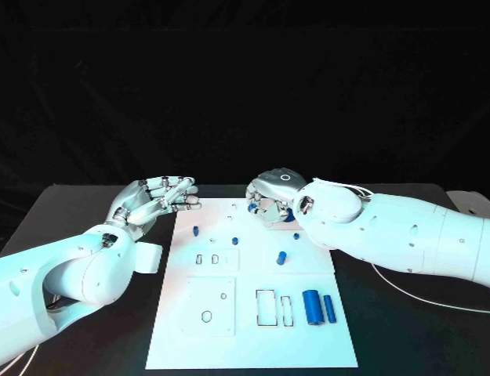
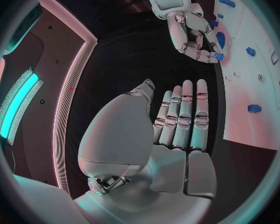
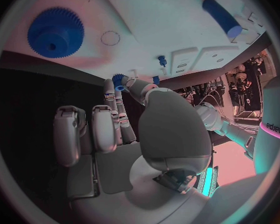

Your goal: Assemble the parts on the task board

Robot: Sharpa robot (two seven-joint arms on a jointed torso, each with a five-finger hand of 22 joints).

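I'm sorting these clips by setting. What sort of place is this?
Probably a robotics lab or demo bench: a black table against a dark backdrop, a white task board with outlined slots, and small blue parts for assembly.

Right hand covers the board's far edge; small blue part at its fingertips mostly hidden. Board's near edge visible in head view.

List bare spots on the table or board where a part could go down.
Free: black table left of the task board, beyond the left robot hand; black table near-right of the board; the board's bare near strip below the outlined slots. Crowded: the board's far end under the right robot hand, and around the two blue cylinders at near-right.
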